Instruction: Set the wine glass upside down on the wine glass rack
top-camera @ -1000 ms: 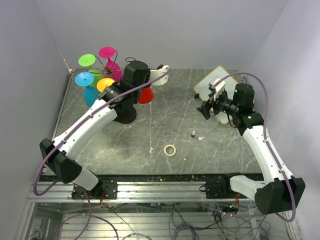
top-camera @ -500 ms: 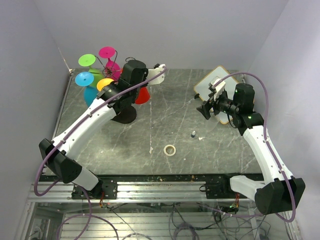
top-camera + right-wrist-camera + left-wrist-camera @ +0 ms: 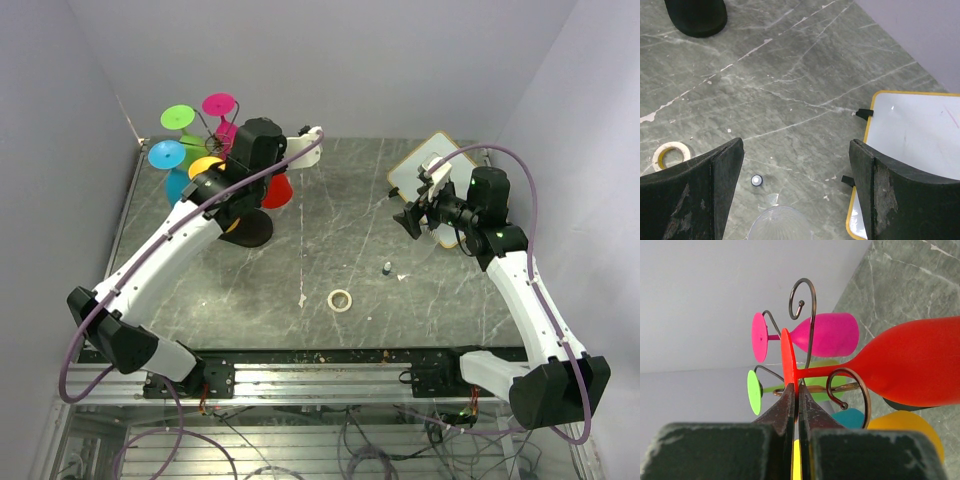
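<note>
My left gripper is shut on the foot of a red wine glass, held upside down with its stem beside a curled arm of the wine glass rack. In the top view the red glass hangs by the rack, whose black base sits under my left arm. Pink, green, blue and orange glasses hang on the rack. My right gripper is open and empty above the table; it also shows in the top view.
A whiteboard with a yellow rim lies at the back right. A roll of tape and a small dark cap lie mid-table. A clear glass rim shows below my right gripper. Walls close in the left, back and right.
My left gripper has carried the red glass to the left, closer into the rack. The right arm has not moved.
</note>
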`<state>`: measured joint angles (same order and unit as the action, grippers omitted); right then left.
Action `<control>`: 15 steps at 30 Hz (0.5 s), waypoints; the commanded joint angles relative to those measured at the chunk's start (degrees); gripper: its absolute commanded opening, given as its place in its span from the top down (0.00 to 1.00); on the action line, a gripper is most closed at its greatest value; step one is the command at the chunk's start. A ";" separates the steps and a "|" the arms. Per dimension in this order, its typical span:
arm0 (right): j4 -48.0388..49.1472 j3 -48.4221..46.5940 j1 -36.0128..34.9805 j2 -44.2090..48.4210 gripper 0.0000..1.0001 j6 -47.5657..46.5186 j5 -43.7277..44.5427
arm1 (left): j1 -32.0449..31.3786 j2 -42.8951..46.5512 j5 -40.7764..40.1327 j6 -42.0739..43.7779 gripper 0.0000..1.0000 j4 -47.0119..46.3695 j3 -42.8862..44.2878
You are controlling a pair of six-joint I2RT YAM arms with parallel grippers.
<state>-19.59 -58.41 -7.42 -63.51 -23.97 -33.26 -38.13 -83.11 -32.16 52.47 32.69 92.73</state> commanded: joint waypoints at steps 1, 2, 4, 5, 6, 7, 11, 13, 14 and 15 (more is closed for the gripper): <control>0.26 0.40 0.58 0.42 0.14 0.08 -0.76 | 0.34 1.97 -1.95 -0.09 0.93 0.54 0.21; 0.27 0.40 0.59 0.46 0.14 0.14 -0.76 | 0.38 2.05 -2.02 -0.02 0.93 0.49 0.06; 0.24 0.40 0.57 0.41 0.14 0.08 -0.84 | 0.40 2.16 -1.92 0.22 0.93 0.40 -0.38; 0.18 0.40 0.57 0.40 0.14 0.14 -0.89 | 0.40 2.16 -1.84 0.30 0.93 0.32 -0.62; 0.17 0.40 0.57 0.38 0.14 0.08 -0.86 | 0.37 2.16 -1.81 0.47 0.93 0.20 -0.83; 0.18 0.40 0.54 0.39 0.14 0.03 -0.89 | 0.41 2.16 -1.70 0.59 0.93 0.00 -1.06; 0.09 0.41 0.65 0.39 0.14 0.05 -1.06 | 0.38 1.62 -1.12 0.71 0.93 -0.74 -1.32; 0.04 0.43 0.68 0.39 0.14 0.03 -1.19 | 0.38 1.01 -0.83 0.71 0.93 -0.66 -1.03; 0.00 0.42 0.66 0.32 0.14 0.05 -1.29 | 0.39 0.64 -0.92 0.64 0.93 -0.34 -0.79; 0.00 0.47 0.73 0.39 0.14 0.00 -1.30 | 0.36 0.28 -1.06 0.50 0.93 0.15 -0.39</control>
<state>-19.62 -58.43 -7.16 -63.51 -23.99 -33.71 -38.06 -82.46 -32.36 52.51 32.84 91.53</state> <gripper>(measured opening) 0.857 0.082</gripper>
